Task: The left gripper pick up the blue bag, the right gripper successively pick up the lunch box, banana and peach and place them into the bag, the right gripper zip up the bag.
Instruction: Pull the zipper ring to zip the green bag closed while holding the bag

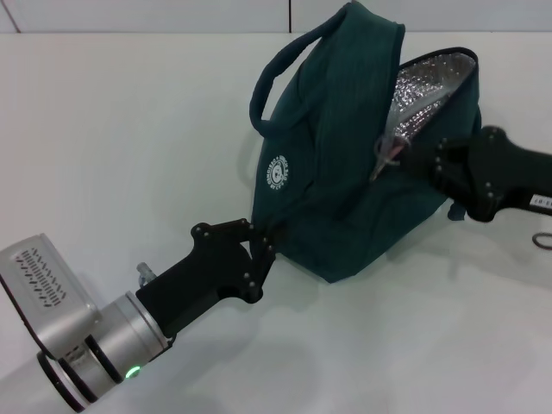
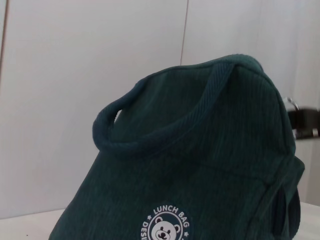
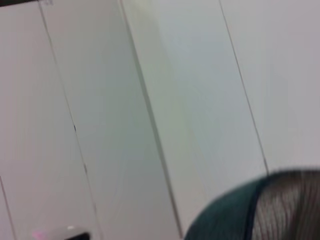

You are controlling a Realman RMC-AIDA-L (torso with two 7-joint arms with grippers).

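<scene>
Blue bag (image 1: 345, 198): dark teal fabric, upright on the white table (image 1: 129, 129), leaning slightly. White round "LUNCH BAG" bear logo (image 1: 278, 172) on the side facing left. One loop handle (image 1: 293, 65) arcs over that side. Top is partly unzipped, silver foil lining (image 1: 423, 95) exposed at the right. Metal zipper pull (image 1: 384, 155) is held in the right claw at the opening. Contents probably inside, can't see them.

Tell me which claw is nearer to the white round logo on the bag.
Left. The left claw grips the blue bag's lower corner just below the logo. The right claw is at the zipper opening, on the far side.
</scene>
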